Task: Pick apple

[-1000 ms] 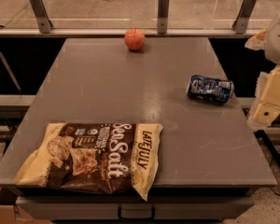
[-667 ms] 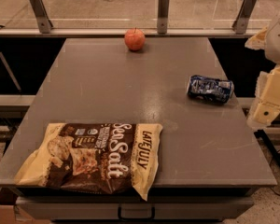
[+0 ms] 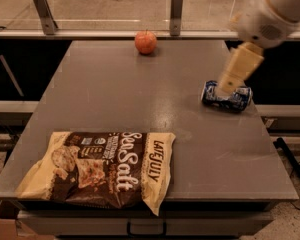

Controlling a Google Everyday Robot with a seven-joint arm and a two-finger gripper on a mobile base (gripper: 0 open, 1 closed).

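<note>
Apple, small, round, red-orange [image 3: 146,42], sits at the grey table [image 3: 140,109] far edge; likely firm, light and slick, so you pinch its widest middle. Cream gripper [image 3: 229,81] hangs over crushed blue can [image 3: 238,98], well apart; it is open and empty.

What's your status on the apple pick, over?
Gripper at right side, over the blue can. Apple free at far edge, not gripped. Chip bag near front-left, off the line.
</note>
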